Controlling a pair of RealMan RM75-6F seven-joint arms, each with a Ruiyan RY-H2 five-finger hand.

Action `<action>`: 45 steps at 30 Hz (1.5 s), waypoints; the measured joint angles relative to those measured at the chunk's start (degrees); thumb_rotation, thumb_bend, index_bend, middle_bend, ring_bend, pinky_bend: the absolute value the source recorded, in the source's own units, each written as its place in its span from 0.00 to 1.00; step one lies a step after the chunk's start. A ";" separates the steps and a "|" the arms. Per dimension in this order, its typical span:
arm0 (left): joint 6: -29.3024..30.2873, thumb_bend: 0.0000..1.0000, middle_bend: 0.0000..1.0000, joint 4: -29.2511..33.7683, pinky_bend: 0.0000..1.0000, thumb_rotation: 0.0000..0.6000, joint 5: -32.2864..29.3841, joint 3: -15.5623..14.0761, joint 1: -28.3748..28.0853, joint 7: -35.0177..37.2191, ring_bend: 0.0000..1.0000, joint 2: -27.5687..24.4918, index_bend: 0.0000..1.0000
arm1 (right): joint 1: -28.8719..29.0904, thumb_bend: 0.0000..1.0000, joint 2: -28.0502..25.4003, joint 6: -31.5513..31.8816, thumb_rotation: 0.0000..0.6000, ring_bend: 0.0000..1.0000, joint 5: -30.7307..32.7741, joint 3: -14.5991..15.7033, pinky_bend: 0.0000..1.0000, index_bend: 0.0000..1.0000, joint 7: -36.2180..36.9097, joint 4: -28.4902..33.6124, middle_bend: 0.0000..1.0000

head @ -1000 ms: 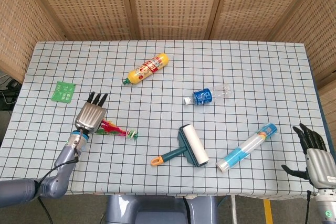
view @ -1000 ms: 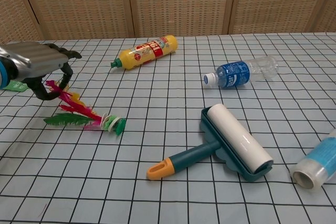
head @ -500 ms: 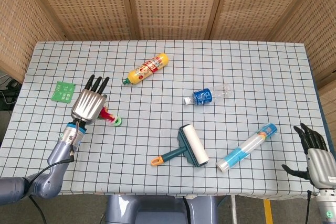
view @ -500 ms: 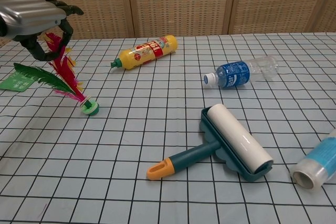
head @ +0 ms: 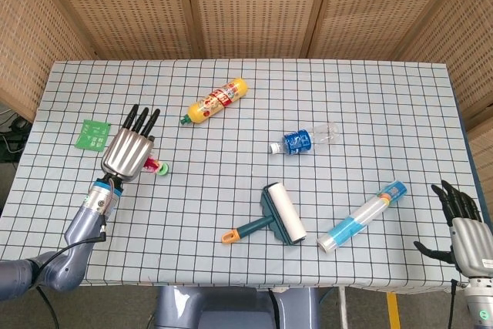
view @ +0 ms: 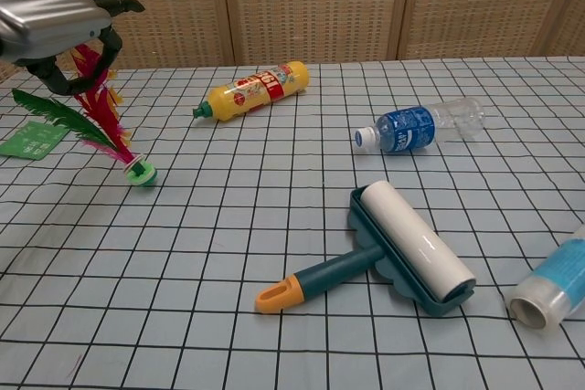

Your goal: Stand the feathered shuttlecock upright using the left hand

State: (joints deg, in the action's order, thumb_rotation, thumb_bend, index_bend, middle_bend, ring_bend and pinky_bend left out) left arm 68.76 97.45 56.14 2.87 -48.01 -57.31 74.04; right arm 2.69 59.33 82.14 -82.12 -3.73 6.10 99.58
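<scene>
From the head camera, the robot's silver-backed left hand point(head: 129, 150) sits over the left part of the blue-gridded tablecloth point(head: 362, 113), dark fingers pointing away from the robot; under its right edge peeks the feathered shuttlecock with red and green plumes and a round green base point(head: 156, 166), only the base and a scrap of red showing, so the grip itself is hidden here; the right hand point(head: 466, 225) hangs off the table's near right corner with fingers apart, holding nothing; well apart from the shuttlecock lie a yellow squeeze bottle on its side point(head: 216, 101), a small clear water bottle with a blue label point(head: 304, 140), a teal lint roller with an orange-tipped handle point(head: 269, 217), a blue-and-white tube point(head: 362, 216) and a flat green card point(head: 92, 134).

From the chest camera, the left hand point(view: 57, 25) is curled around the upper feathers of the shuttlecock point(view: 102, 123), pinching them; the plumes slant down and to the right, the base at or just above the cloth, which cannot be told apart; it is tilted, not upright.

The risks, as a judgement: releasing while it leans would let it topple; feathers are a soft, slippery hold and may slide or bend through the fingers; pressing down at a slant could skid the small base across the cloth.
</scene>
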 measured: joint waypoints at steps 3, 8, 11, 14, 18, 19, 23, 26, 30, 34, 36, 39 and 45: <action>-0.11 0.40 0.00 -0.02 0.00 1.00 0.16 0.04 0.16 0.12 0.00 -0.09 0.79 | 0.02 0.08 -0.01 -0.04 1.00 0.00 0.04 -0.02 0.00 0.03 -0.03 -0.01 0.00; -0.02 0.39 0.00 0.66 0.00 1.00 0.86 0.00 0.55 0.36 0.00 -0.81 0.65 | 0.07 0.08 0.07 -0.21 1.00 0.00 0.06 0.02 0.00 0.03 -0.07 -0.10 0.00; -0.03 0.33 0.00 0.61 0.00 1.00 1.15 -0.21 0.73 0.15 0.00 -0.87 0.41 | 0.11 0.08 0.12 -0.39 1.00 0.00 0.05 0.13 0.00 0.03 -0.22 -0.11 0.00; -0.06 0.28 0.00 0.09 0.00 1.00 1.50 -0.62 0.77 -0.88 0.00 -0.58 0.13 | 0.09 0.08 0.13 -0.31 1.00 0.00 0.03 0.12 0.00 0.03 -0.23 -0.06 0.00; 0.57 0.27 0.00 -0.83 0.00 1.00 2.79 -0.93 0.97 -1.80 0.00 0.23 0.01 | 0.13 0.08 0.13 -0.41 1.00 0.00 0.03 0.12 0.00 0.03 -0.05 -0.12 0.00; 0.79 0.27 0.00 -0.99 0.00 1.00 3.15 -0.91 1.05 -1.59 0.00 0.37 0.00 | 0.15 0.08 0.14 -0.44 1.00 0.00 0.00 0.13 0.00 0.03 -0.07 -0.13 0.00; 2.22 0.27 0.00 -1.76 0.00 1.00 5.18 -0.57 1.68 -0.34 0.00 0.73 0.00 | 0.18 0.08 0.17 -0.52 1.00 0.00 -0.03 0.18 0.00 0.03 -0.16 -0.16 0.00; 3.45 0.27 0.00 -1.69 0.00 1.00 5.88 0.09 2.36 1.21 0.00 0.67 0.00 | 0.16 0.08 0.15 -0.43 1.00 0.00 0.00 0.13 0.00 0.03 -0.06 -0.16 0.00; 5.33 0.27 0.00 -0.14 0.00 1.00 7.23 0.72 3.74 4.22 0.00 0.01 0.00 | 0.12 0.08 0.11 -0.30 1.00 0.00 -0.13 0.14 0.00 0.03 -0.07 -0.21 0.00; 8.00 0.27 0.00 3.69 0.00 1.00 9.34 0.47 6.42 8.06 0.00 -1.49 0.00 | 0.11 0.08 0.11 -0.19 1.00 0.00 -0.40 0.20 0.00 0.03 -0.12 -0.17 0.00; 10.12 0.27 0.00 5.95 0.00 1.00 11.24 -0.32 8.67 10.43 0.00 -2.32 0.00 | 0.11 0.08 0.18 -0.01 1.00 0.00 -0.75 0.25 0.00 0.03 -0.27 -0.16 0.00; 13.33 0.27 0.00 8.42 0.00 1.00 14.73 -2.44 12.60 14.28 0.00 -3.24 0.01 | 0.08 0.08 0.29 0.28 1.00 0.00 -1.19 0.35 0.00 0.04 -0.74 -0.14 0.00; 18.50 0.27 0.00 10.52 0.00 1.00 20.29 -8.26 20.87 23.31 0.00 -4.92 0.01 | -0.10 0.08 0.68 1.68 1.00 0.00 -2.64 0.45 0.00 0.04 -2.15 -0.11 0.00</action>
State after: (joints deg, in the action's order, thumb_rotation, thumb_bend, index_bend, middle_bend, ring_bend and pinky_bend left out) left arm 87.25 107.97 76.43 -5.39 -27.15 -34.01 69.12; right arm 2.59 60.01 83.82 -84.75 -3.28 3.95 99.47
